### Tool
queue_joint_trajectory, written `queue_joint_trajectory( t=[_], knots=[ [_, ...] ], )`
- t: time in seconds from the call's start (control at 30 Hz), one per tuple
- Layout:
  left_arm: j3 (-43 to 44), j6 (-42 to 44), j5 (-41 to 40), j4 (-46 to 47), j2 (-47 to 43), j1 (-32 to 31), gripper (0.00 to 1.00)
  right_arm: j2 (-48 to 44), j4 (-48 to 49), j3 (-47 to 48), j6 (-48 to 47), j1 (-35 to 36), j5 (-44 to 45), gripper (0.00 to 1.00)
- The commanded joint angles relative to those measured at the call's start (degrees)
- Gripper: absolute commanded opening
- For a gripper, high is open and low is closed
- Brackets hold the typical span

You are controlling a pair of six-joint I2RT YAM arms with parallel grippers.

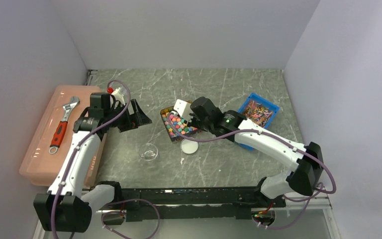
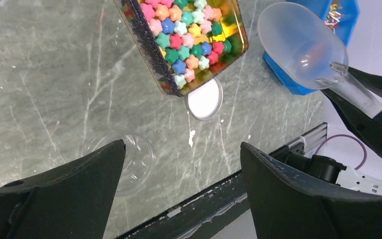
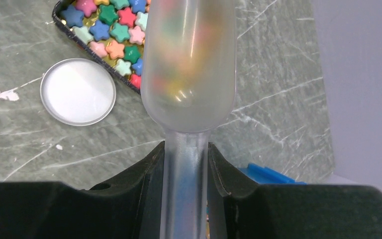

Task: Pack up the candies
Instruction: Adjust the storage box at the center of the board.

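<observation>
While the right gripper pinches the handle of a translucent scoop beside the tin of star-shaped candies, the left gripper hangs spread, further left.

Candies were pink, blue, green, orange, yellow; tin gold inside, dark outside. Scoop frosted clear. Bench grey-green, white-veined. Bin near right edge blue; box at left edge salmon.

One tin, its candies too many to count. One scoop, one white lid, one clear cup. One blue tray, one pink box, one wrench.
</observation>
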Motion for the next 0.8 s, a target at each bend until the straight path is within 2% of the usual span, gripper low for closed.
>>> queue_joint_trajectory(
  t=[0.0, 0.27, 0.43, 0.77],
  knots=[
    [3.86, -0.86, -1.33, 3.33, 4.71, -0.3, 0.88, 1.22, -1.47, 4.37, -3.26, -0.85, 1.51, 0.0],
    [7.76, -2.87, -4.15, 4.66, 16.29, -4.55, 0.76, -0.44, -0.76, 2.82, -1.07, -1.42, 2.87, 0.0],
    [10.94, -4.52, -7.17, 5.37, 22.37, -9.02, 0.75, -3.18, -1.04, 0.44, 2.14, -1.42, 3.19, 0.0],
    [15.65, -6.39, -10.61, 5.18, 33.16, -13.34, 0.68, -9.29, -1.78, -3.27, 10.74, -1.25, 3.42, 0.0]
  ],
)
